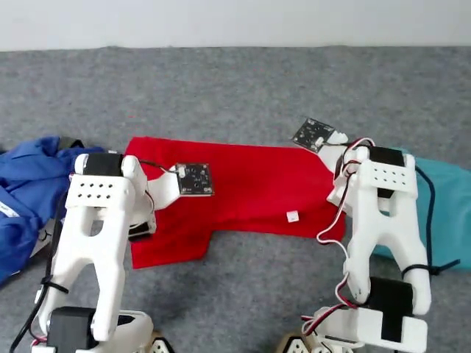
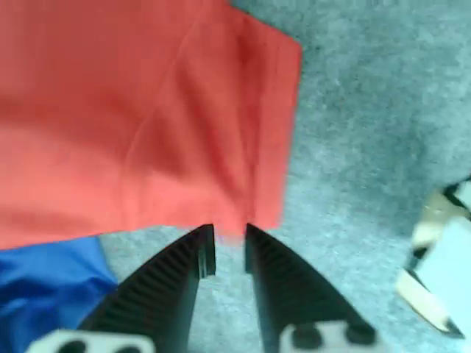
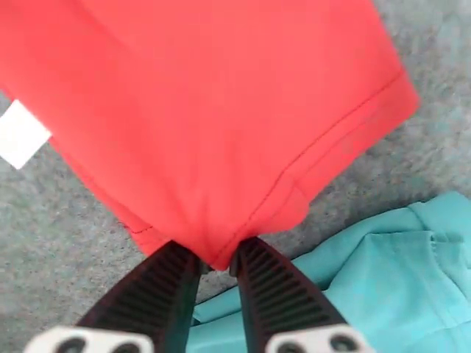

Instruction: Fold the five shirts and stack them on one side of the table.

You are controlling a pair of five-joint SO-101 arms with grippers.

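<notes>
A red shirt (image 1: pixel 243 184) lies spread across the middle of the grey table, with a small white tag (image 1: pixel 292 216) near its front edge. My left gripper (image 2: pixel 229 246) is slightly open over the shirt's hem by the sleeve (image 2: pixel 257 132) at the shirt's left end. My right gripper (image 3: pixel 217 263) is shut on a bunched corner of the red shirt (image 3: pixel 221 125) at its right end, just beside the teal shirt (image 3: pixel 368 279). In the high view both arms stand over those ends and hide the fingers.
A crumpled blue shirt (image 1: pixel 29 191) lies at the table's left, showing beside the left gripper too as blue cloth (image 2: pixel 51 287). A teal shirt (image 1: pixel 441 206) lies at the right under the right arm. Bare grey table (image 1: pixel 257 88) stretches behind the red shirt.
</notes>
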